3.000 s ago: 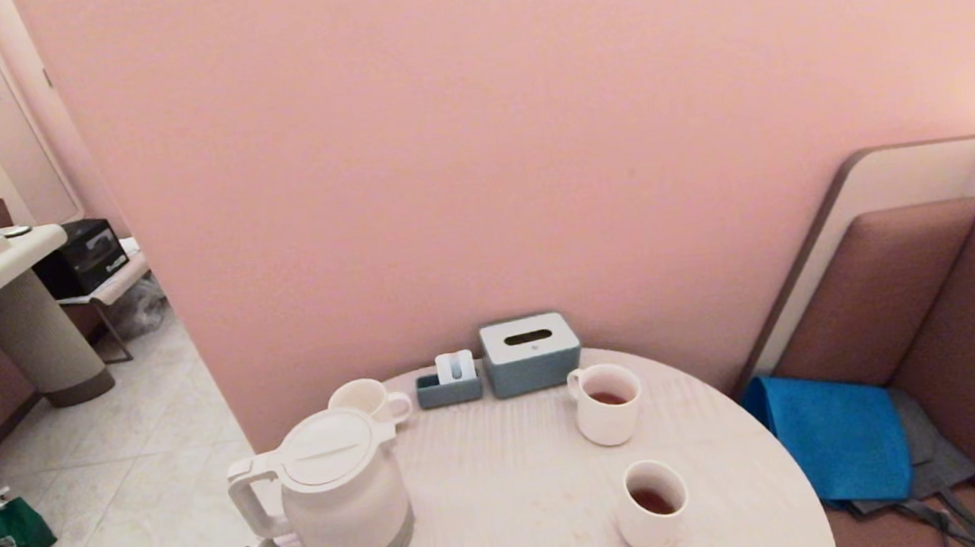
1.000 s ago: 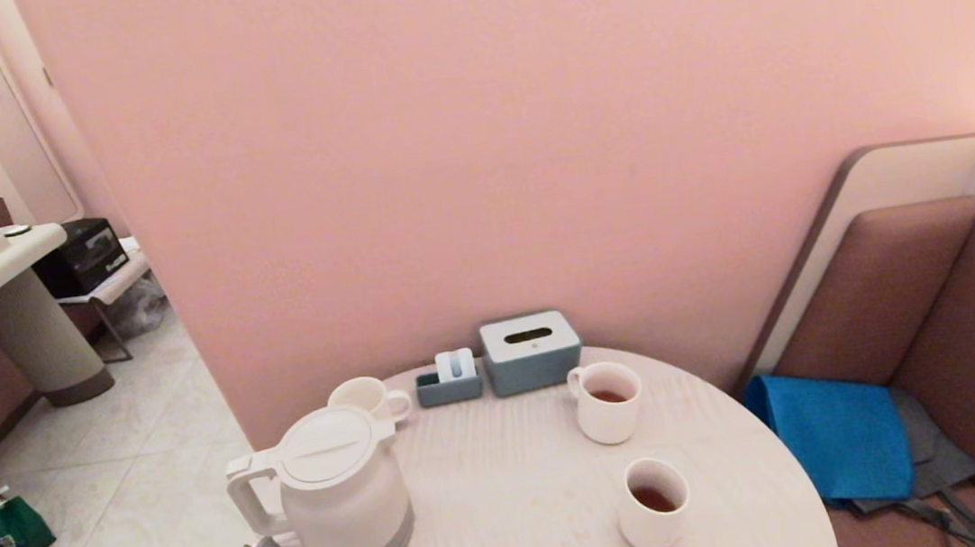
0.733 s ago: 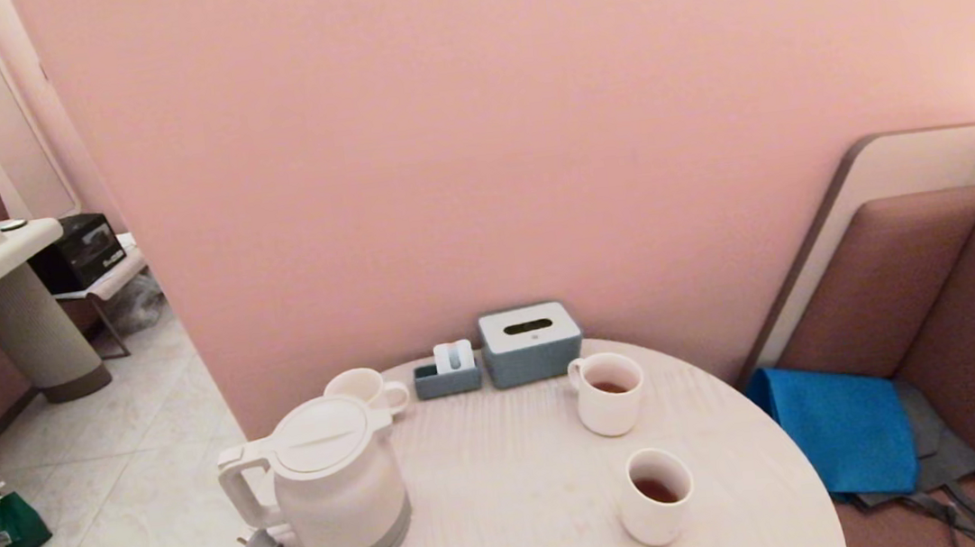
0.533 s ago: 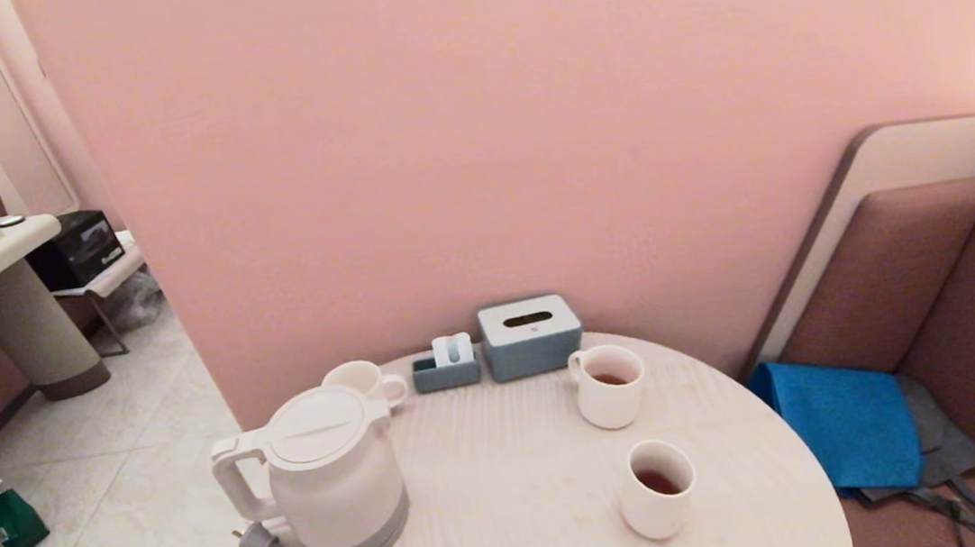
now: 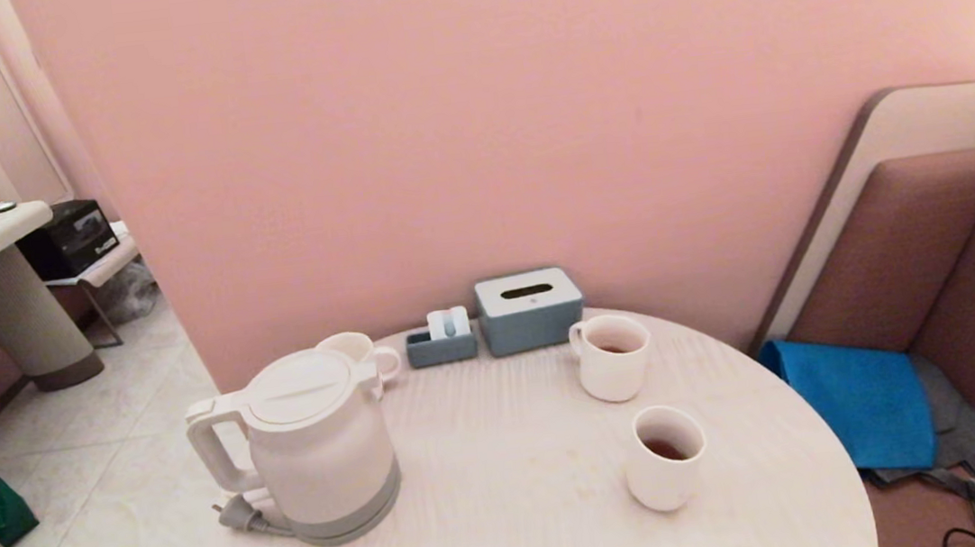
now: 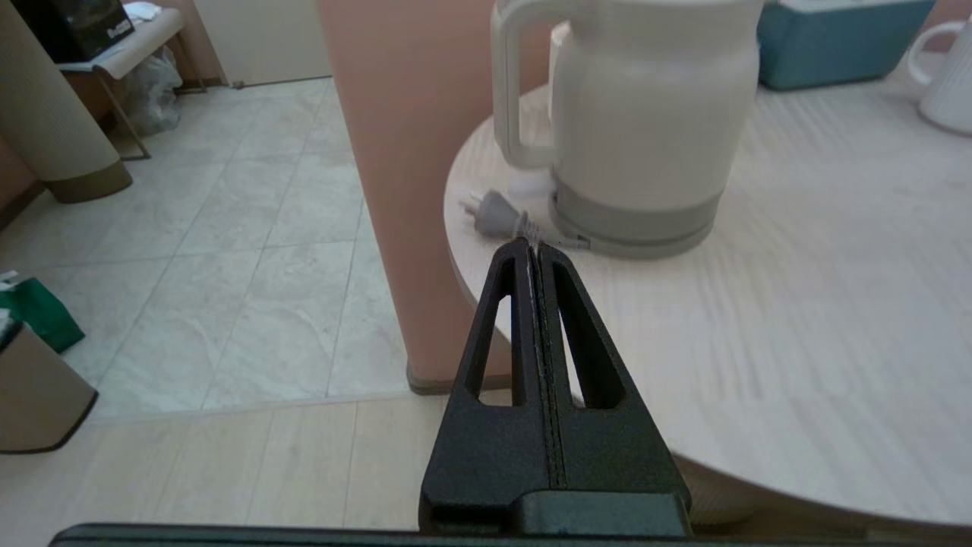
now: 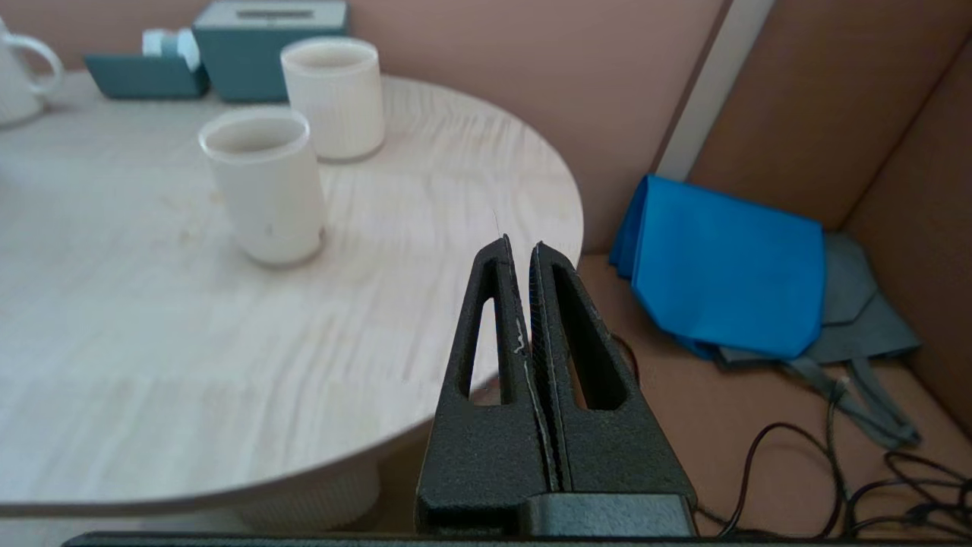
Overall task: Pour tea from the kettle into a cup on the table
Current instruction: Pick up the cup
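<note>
Round table point(image 5: 510, 488); left hand point(image 6: 531, 251) and right hand point(image 7: 518, 251) pressed together, seemingly empty.

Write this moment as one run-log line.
left gripper: shut, empty | right gripper: shut, empty | kettle: standing on table | cup: some tea

Counts, head view: 1 kettle point(image 5: 317, 445), w/ 1 grey plug point(image 5: 238, 514) lying beside its base. 1 round table point(image 5: 512, 506). White drinking vessels: 3 total, i.e. 1 handleless cup point(image 5: 665, 457) holding tea point(image 5: 667, 449), plus 2 mugs w/ loop handles, one near the tissue box point(image 5: 611, 357), one behind the kettle point(image 5: 362, 352). 1 grey-blue tissue box point(image 5: 529, 311). 1 small blue tray point(image 5: 441, 345). 1 blue bag point(image 5: 863, 397) on the seat. Grippers: 2, 1 per wrist view, left gripper point(image 6: 530, 251) and right gripper point(image 7: 520, 249), both w/ fingers pressed together.
</note>
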Motion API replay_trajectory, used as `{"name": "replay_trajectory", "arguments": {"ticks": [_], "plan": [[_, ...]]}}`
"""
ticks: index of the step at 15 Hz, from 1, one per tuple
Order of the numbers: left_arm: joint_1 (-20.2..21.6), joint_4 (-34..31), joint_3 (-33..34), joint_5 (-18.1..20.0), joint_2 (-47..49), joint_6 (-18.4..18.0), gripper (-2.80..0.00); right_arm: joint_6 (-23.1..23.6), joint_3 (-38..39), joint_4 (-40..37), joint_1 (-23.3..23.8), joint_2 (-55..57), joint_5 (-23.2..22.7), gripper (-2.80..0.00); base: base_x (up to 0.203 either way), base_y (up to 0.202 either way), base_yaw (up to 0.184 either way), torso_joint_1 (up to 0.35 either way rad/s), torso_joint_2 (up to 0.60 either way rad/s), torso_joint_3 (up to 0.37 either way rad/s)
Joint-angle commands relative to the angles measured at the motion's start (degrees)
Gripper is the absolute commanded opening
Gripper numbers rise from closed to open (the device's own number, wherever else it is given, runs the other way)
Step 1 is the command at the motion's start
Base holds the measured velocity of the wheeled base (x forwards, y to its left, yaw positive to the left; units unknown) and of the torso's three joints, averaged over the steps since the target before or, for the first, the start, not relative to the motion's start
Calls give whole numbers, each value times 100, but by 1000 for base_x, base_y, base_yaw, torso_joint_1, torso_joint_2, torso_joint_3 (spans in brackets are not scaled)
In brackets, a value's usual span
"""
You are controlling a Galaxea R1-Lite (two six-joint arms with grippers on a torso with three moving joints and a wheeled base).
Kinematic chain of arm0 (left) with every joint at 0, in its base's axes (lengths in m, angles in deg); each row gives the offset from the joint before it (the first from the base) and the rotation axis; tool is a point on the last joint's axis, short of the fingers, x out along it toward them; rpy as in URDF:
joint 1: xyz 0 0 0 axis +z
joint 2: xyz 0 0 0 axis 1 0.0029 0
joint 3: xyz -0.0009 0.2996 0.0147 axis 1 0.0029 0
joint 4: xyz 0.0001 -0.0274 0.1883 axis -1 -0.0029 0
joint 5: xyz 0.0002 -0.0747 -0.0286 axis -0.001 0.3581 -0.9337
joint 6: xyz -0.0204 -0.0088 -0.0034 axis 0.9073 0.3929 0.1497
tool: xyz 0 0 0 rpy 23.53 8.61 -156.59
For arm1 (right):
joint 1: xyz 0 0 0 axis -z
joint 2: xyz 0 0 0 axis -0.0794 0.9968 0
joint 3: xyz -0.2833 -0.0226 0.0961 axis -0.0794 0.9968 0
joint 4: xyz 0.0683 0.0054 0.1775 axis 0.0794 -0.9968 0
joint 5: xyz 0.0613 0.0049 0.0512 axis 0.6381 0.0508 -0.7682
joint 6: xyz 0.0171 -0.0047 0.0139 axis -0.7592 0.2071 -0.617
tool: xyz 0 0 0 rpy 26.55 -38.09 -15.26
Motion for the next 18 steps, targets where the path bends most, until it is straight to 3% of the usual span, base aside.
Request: {"name": "replay_trajectory", "arguments": {"ticks": [1, 7, 18], "plan": [[2, 0, 0, -1, 7, -4, -280, 1, 2, 1, -2, 7, -1, -280, 0, 0, 0, -235, 554, 311], [2, 0, 0, -1, 7, -3, -280, 9, 2, 1, -2, 7, -1, -280, 0, 0, 0, -205, 503, 296], [2, 0, 0, -1, 7, -4, -280, 46, -153, 64, 1, 7, 16, -280, 0, 0, 0, -15, 39, 23]]}}
